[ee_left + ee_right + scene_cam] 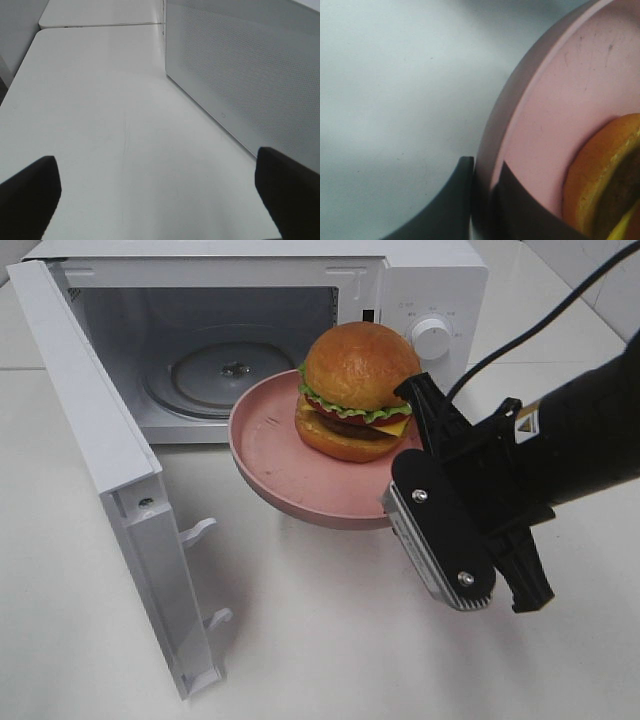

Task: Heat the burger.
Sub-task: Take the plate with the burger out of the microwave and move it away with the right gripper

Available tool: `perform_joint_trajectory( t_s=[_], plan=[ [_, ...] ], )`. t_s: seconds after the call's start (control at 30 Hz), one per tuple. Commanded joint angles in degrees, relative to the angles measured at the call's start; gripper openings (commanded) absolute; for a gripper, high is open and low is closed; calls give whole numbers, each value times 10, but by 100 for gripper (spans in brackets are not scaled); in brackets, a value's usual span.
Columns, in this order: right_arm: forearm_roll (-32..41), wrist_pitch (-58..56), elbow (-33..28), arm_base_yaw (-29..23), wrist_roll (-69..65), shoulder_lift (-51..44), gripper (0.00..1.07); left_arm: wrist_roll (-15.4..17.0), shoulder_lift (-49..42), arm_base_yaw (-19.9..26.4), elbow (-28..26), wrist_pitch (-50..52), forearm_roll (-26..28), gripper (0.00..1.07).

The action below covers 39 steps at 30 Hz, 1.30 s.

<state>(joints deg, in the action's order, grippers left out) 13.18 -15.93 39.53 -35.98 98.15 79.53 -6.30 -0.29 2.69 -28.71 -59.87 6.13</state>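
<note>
While right pincer (482, 200) grips plate (270, 455), burger (357, 390) aboard

Left wrist view. The left gripper (157, 192) is seen with its two dark fingertips (27, 192) spread wide at 8 and 4 o'clock, nothing between them. A white table (100, 115) lies beneath; a white perforated microwave wall (250, 75) is seen at 2 o'clock.
</note>
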Motion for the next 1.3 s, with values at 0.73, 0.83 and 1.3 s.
perform_joint_trajectory(
  t_s=[0.73, 0.83, 1.3],
  plan=[
    [-148, -109, -138, 0, -189, -282, 0, 2, -11, 3, 1, 5, 1, 101],
    [-163, -135, -150, 0, -227, -315, 0, 2, -11, 3, 1, 5, 1, 101],
    [-357, -230, -156, 0, -497, -368, 0, 2, -11, 3, 1, 5, 1, 101]
  ],
)
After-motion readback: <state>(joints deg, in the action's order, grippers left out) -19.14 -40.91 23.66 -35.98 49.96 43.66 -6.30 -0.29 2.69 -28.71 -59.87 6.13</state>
